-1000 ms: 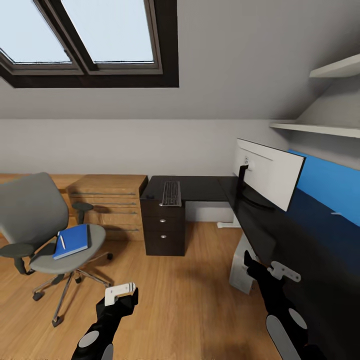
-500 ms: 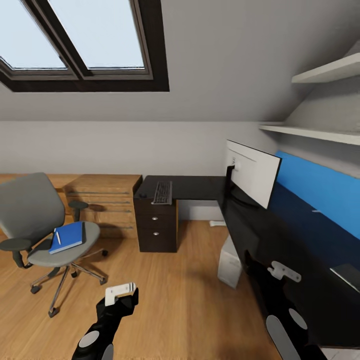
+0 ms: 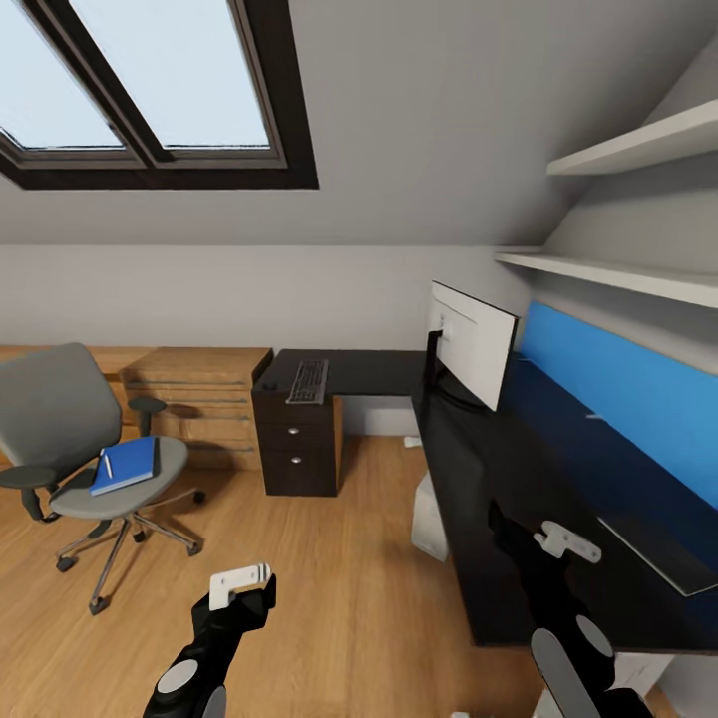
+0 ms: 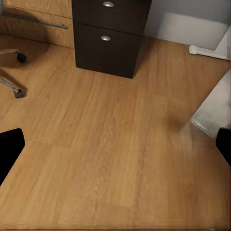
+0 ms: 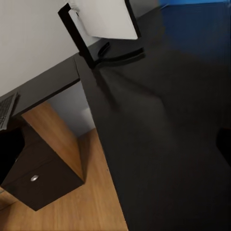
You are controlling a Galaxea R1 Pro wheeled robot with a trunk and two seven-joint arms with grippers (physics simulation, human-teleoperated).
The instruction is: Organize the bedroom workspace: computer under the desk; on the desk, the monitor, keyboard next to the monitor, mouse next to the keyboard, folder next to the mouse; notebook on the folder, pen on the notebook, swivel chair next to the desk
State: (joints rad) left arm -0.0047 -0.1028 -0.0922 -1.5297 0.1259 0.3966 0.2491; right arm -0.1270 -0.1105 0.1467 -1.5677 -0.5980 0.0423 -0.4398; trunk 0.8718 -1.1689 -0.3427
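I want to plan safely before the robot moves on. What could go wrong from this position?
1. The right gripper hangs over the desk edge, so turning may knock it against the desk.
2. The folder with the pen lies loose on the swivel chair; bumping the castored chair may spill them.

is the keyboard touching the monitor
Apart. In the head view the keyboard lies over the drawer end of the desk, with bare black top between it and the monitor stand.
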